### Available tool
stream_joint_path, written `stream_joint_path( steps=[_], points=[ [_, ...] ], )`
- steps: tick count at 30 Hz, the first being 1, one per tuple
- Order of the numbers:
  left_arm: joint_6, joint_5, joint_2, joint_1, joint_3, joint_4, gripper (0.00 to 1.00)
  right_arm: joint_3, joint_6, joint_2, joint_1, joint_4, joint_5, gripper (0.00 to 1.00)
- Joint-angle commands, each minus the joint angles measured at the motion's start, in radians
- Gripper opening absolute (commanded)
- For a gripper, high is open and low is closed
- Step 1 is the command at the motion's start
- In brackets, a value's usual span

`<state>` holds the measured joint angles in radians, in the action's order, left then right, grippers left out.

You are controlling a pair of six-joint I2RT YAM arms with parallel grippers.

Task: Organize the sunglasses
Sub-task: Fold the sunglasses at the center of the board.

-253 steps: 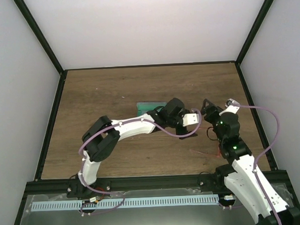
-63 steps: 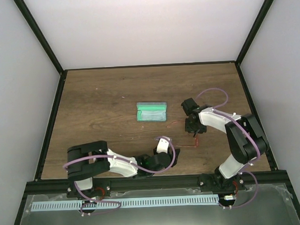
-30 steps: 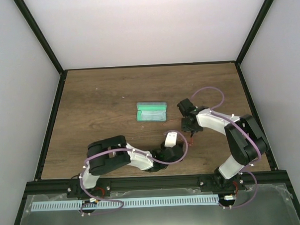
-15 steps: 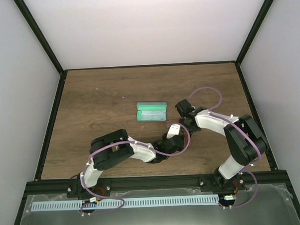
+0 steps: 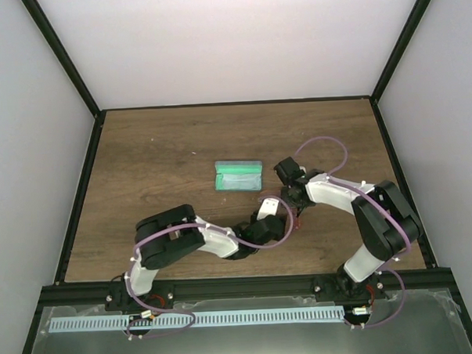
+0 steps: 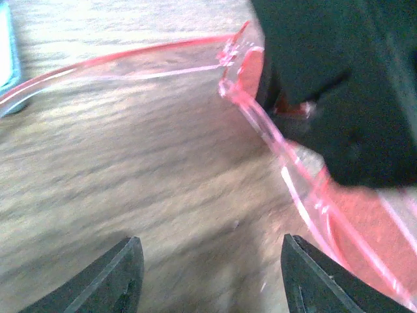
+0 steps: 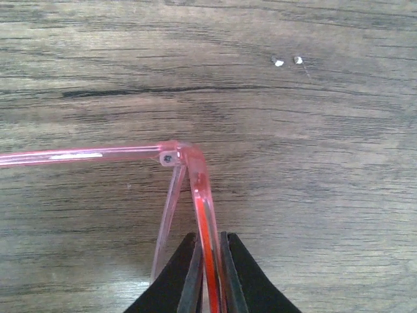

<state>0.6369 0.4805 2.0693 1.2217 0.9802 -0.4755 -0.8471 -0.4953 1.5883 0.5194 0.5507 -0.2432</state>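
Note:
The sunglasses [image 7: 195, 176], a thin pink-red frame with one arm folded out to the left, lie low over the wooden table. My right gripper [image 7: 208, 267] is shut on the frame's front bar just behind the hinge. In the left wrist view the same sunglasses [image 6: 260, 117] run from the top to the lower right, with the black right gripper [image 6: 339, 85] over them. My left gripper [image 6: 212, 277] is open just short of them, with only bare wood between its fingers. In the top view both grippers meet to the right of the open case [image 5: 239, 177].
The case [image 6: 4, 59], blue-grey with green lining, lies open and shows at the left edge of the left wrist view. Two small white specks [image 7: 287, 60] lie on the wood beyond the sunglasses. Black frame rails [image 5: 80, 192] and pale walls bound the table.
My left arm has swung from the near edge up towards the sunglasses and the right gripper. The right gripper has drifted slightly left, still gripping the frame.

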Motion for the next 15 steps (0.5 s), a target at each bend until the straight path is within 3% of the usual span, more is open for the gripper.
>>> stream_joint_path(
  steps=[1, 9, 12, 15],
  points=[
    [-0.028, 0.054, -0.12, 0.023, -0.12, 0.056, 0.61, 0.004, -0.032, 0.013, 0.021, 0.005, -0.007, 0.08],
    [-0.033, 0.155, -0.388, 0.025, -0.365, 0.036, 0.7, 0.012, 0.0, -0.033, 0.021, 0.006, -0.015, 0.09],
    [-0.099, 0.194, -0.478, 0.008, -0.36, 0.074, 0.77, 0.011, 0.028, -0.031, 0.025, -0.007, 0.026, 0.08],
    [-0.157, 0.192, -0.485, -0.045, -0.286, 0.165, 0.77, 0.006, 0.037, -0.023, 0.051, -0.008, 0.029, 0.05]
  ],
)
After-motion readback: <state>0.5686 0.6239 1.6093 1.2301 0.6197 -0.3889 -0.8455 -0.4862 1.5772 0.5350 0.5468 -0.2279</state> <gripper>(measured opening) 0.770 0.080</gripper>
